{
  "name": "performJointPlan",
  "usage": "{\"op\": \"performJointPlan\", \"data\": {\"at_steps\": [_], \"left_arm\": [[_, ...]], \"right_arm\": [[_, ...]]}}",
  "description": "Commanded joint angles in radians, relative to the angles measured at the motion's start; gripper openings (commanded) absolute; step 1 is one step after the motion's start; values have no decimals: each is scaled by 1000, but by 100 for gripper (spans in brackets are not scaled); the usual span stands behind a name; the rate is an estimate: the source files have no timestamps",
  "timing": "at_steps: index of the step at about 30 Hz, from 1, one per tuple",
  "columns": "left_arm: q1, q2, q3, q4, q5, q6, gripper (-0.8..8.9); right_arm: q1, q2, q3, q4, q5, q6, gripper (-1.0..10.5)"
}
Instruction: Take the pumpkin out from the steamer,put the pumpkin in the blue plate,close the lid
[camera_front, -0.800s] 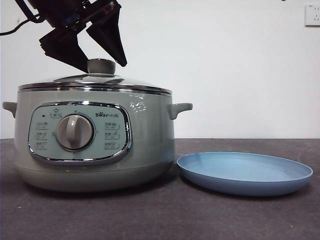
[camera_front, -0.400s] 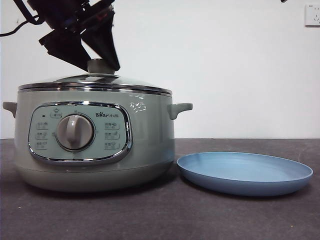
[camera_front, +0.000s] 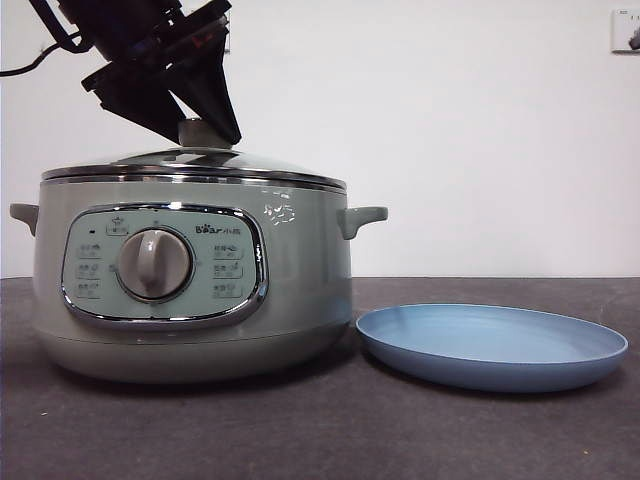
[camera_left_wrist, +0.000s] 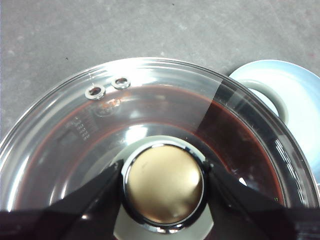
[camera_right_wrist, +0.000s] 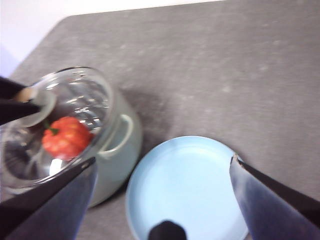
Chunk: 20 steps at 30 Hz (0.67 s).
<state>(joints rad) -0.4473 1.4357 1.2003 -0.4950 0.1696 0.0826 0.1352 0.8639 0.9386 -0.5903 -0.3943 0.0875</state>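
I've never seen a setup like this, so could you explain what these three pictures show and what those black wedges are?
It is a robot with two arms, and the black wedges are the fingers of its grippers. One picture looks level across the table: a steamer with its glass lid on, and a blue plate beside it. The other two come from cameras on the wrists. The left gripper has its fingers pressed on either side of the lid's knob. The right gripper hangs open above the plate, holding nothing. Through the glass in its picture you can see a pumpkin inside the steamer.
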Motion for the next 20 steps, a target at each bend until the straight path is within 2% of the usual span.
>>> {"op": "performJointPlan", "data": {"at_steps": [1,5,8,16,20], "left_arm": [[-3,-45,0,84,12,0,-12],[-3,-124,0,112,-16,-1,-12],[-3,-200,0,112,-76,-1,-12],[-3,-424,0,85,-304,1,-12],[-3,-524,0,45,-382,1,-12]], "right_arm": [[-1,0,2,7,-30,20,440],[12,0,2,32,-79,22,441],[45,3,2,71,-69,24,441],[210,127,41,164,-64,53,452],[307,250,121,159,-19,51,573]]}}
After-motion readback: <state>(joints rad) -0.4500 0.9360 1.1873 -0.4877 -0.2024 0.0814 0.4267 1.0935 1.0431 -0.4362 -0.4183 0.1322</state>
